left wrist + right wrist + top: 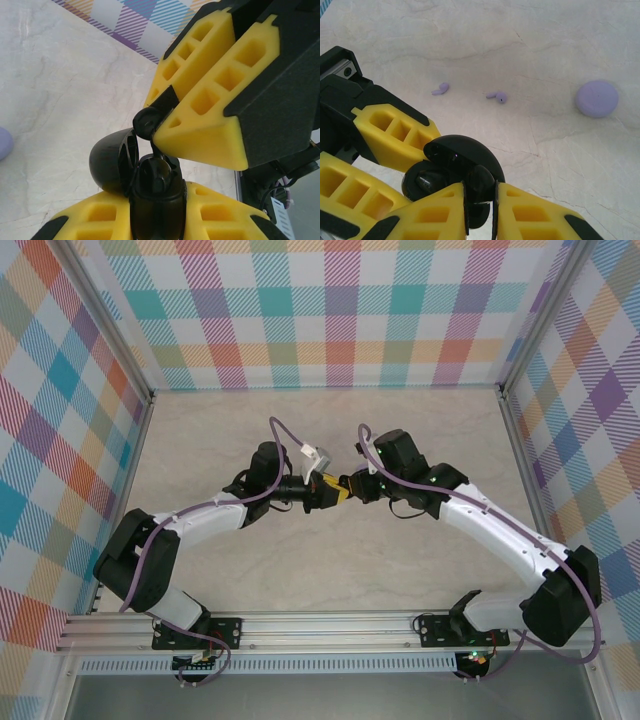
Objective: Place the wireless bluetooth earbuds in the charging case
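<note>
My left pincer is clamped on the open black case, held above the middle of the bench. My right pincer is closed on a black earbud at the case's mouth. A lilac earbud, a second lilac earbud and a lilac case lie on the bench.

Left arm: we log it climbing from its base at the near left, elbow folded, forearm slanting inward toward the middle. Left pincer: tips pointing right, jaws closed on a black case. Right arm: we log the mirror pose, from the near right base, forearm slanting inward. Right pincer: tips pointing left, jaws pinched on a black earbud. Both pincers: tip to tip, the gap between them very small.
</note>
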